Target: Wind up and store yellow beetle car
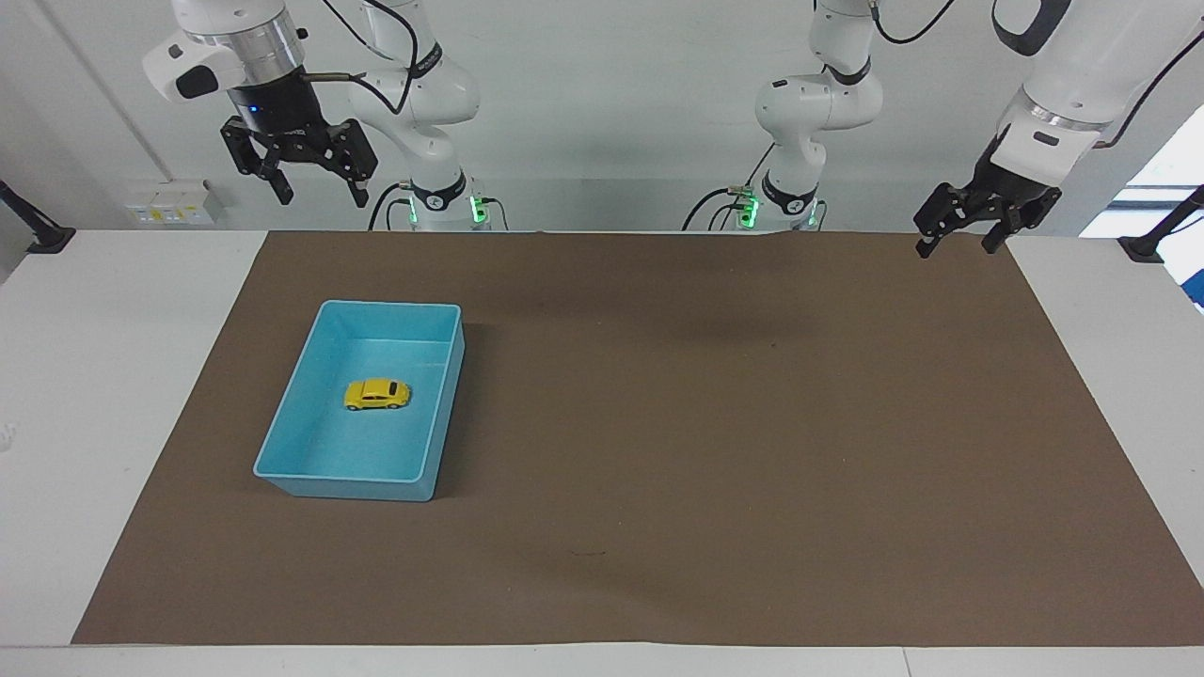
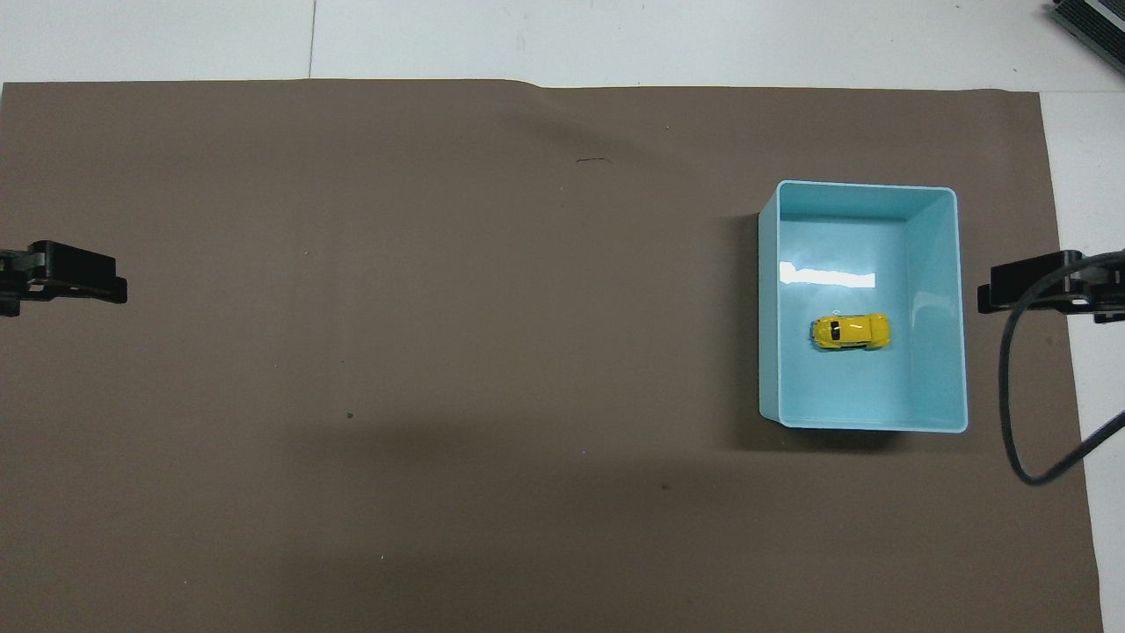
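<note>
The yellow beetle car [image 1: 377,394] [image 2: 850,331] stands on its wheels on the floor of the light blue bin [image 1: 292,475] [image 2: 769,299], toward the right arm's end of the table. High above the table edge by the bin hangs my right gripper [image 1: 321,193], open and holding nothing; only its tip [image 2: 1011,287] shows in the overhead view. My left gripper [image 1: 955,246] [image 2: 88,277] hangs open and empty above the middle of the mat's edge at the left arm's end, where that arm waits.
A brown mat [image 1: 715,423] [image 2: 439,352] covers most of the white table [image 1: 85,376]. A black cable [image 2: 1011,387] loops down from the right arm beside the bin. The two arm bases [image 1: 442,202] [image 1: 781,202] stand at the robots' edge.
</note>
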